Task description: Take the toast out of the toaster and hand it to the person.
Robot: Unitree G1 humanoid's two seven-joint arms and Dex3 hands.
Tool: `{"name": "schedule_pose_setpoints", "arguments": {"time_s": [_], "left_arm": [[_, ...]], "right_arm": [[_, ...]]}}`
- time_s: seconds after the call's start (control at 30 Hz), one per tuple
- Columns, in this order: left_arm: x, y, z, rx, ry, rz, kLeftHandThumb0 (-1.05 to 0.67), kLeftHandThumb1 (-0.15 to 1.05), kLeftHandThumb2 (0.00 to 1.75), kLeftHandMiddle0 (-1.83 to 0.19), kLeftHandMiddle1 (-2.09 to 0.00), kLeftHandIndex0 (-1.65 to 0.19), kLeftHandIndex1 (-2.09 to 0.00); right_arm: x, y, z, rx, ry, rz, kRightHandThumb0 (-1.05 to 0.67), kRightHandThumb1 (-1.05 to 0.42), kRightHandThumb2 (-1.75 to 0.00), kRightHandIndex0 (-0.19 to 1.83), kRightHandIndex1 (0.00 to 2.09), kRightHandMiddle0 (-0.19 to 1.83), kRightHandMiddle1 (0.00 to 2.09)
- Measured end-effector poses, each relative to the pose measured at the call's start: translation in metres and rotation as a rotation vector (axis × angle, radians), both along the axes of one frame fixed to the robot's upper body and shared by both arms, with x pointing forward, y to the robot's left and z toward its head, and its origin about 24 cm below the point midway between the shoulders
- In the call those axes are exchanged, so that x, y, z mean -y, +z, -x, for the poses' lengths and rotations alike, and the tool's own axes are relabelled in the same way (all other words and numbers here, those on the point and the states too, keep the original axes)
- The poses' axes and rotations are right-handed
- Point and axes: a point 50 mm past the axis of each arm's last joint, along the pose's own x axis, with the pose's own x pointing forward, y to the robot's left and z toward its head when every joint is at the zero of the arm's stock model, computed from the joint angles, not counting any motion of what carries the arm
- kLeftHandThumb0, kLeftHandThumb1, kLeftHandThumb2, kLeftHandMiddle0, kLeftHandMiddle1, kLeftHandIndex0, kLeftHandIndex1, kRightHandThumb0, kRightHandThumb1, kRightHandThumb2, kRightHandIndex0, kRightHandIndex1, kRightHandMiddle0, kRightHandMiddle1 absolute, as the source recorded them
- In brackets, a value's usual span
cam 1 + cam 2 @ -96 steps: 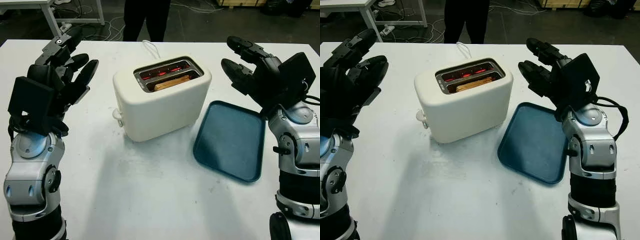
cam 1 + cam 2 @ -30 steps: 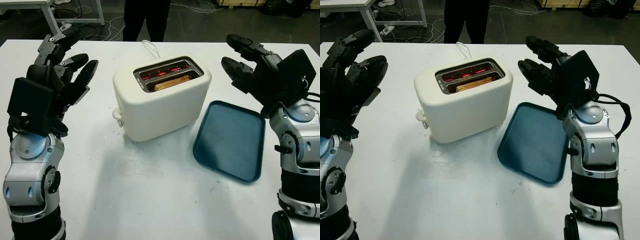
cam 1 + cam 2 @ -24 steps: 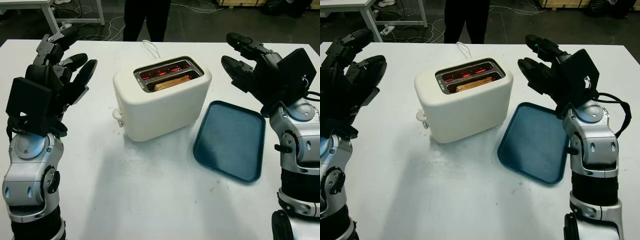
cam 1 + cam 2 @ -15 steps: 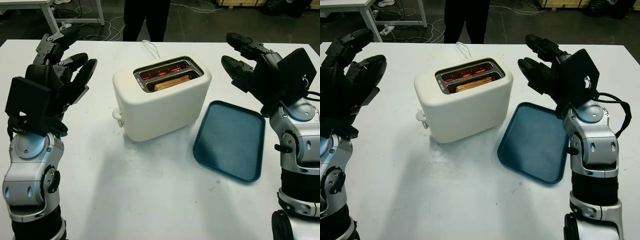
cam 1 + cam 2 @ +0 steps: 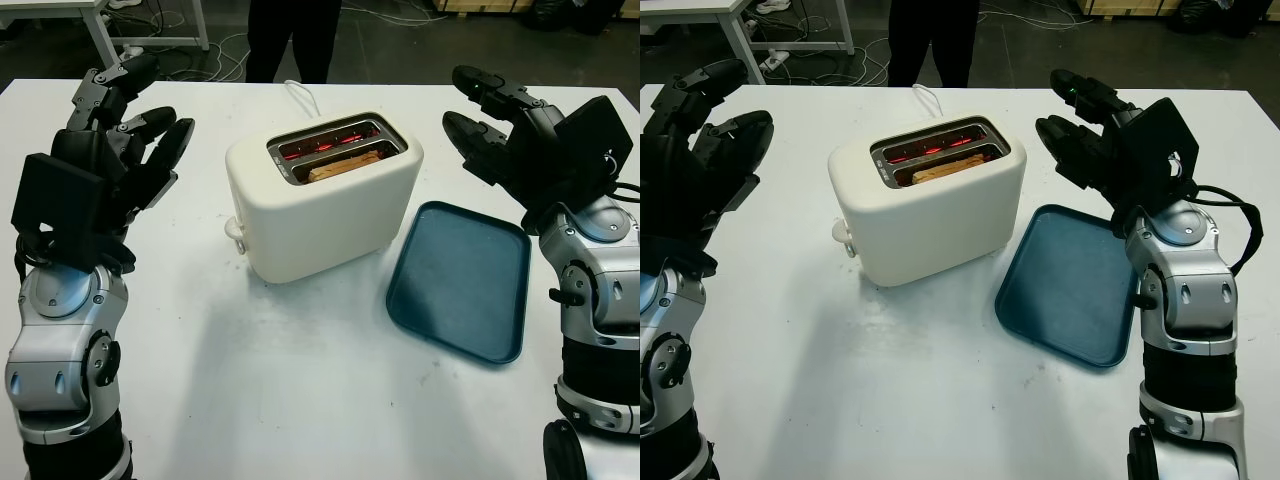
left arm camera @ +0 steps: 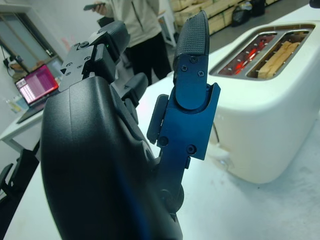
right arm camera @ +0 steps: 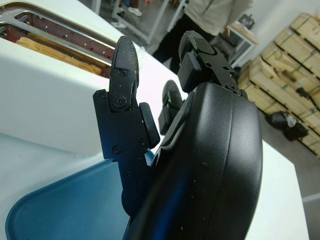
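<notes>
Left eye view: your left hand (image 5: 125, 150) and right hand (image 5: 500, 130), both open and holding nothing, flank the toaster (image 5: 325, 195), barely shifted in 3 seconds. 1 toast (image 5: 343, 164) sits in its near slot, ungrasped; approach pending.

The toaster (image 5: 322, 205) is cream, its slots glowing red around golden-brown toast (image 5: 343, 165). A dark teal tray (image 5: 462, 280) lies on the white desk (image 5: 300, 400). Both hands are black on silver arms.
</notes>
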Motion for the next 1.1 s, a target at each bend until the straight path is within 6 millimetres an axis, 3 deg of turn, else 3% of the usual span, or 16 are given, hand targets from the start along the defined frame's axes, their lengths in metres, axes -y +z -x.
{"name": "schedule_pose_setpoints", "arguments": {"time_s": [1.1], "left_arm": [[0.0003, -0.0004, 0.0006, -0.002, -0.007, 0.001, -0.62, 0.92, 0.25, 0.00, -0.87, -0.04, -0.73]], "right_arm": [[-0.0008, -0.0007, 0.0002, -0.012, 0.016, 0.013, -0.46, -0.92, -0.40, 0.35, 0.02, 0.35, 0.01]]}}
